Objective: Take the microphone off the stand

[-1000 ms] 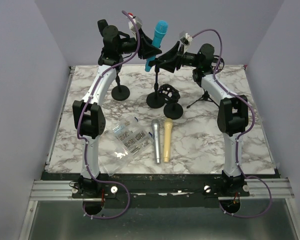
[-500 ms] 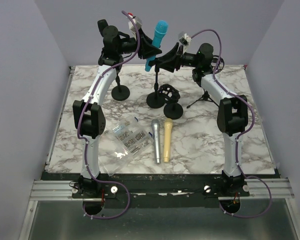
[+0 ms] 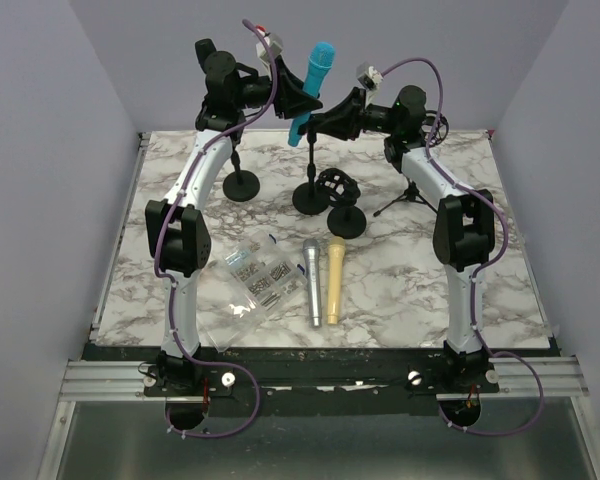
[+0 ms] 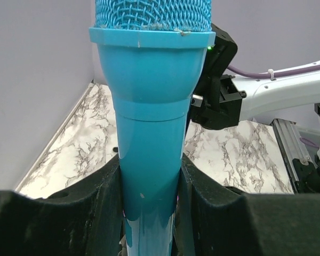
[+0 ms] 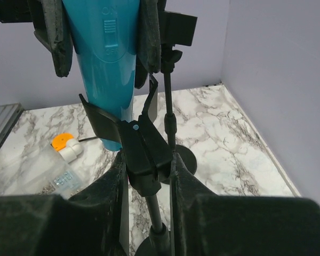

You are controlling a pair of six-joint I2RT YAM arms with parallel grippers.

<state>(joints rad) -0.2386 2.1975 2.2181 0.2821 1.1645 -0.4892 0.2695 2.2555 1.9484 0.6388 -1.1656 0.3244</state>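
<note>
A blue microphone (image 3: pixel 315 72) stands tilted high above the table, its lower end in the black clip (image 5: pixel 144 154) atop the stand (image 3: pixel 311 170). My left gripper (image 3: pixel 298 100) comes from the left and is shut on the microphone's body (image 4: pixel 149 106), one finger on each side. From the right, my right gripper (image 3: pixel 327 120) is shut on the stand's clip just below the microphone (image 5: pixel 104 69). In the right wrist view my right gripper (image 5: pixel 148 181) has both fingers pressed against the clip, with the stand's pole (image 5: pixel 156 213) running down between them.
Around the stand's round base (image 3: pixel 311 200) are a second round-base stand (image 3: pixel 242 185), a shock-mount stand (image 3: pixel 345 210) and a small tripod (image 3: pixel 405 200). A silver microphone (image 3: pixel 311 282), a gold microphone (image 3: pixel 335 278) and a clear bag of parts (image 3: pixel 248 285) lie nearer the front.
My right gripper has closed from partly open onto the stand's clip. The left gripper has kept its hold on the blue microphone without moving much.
</note>
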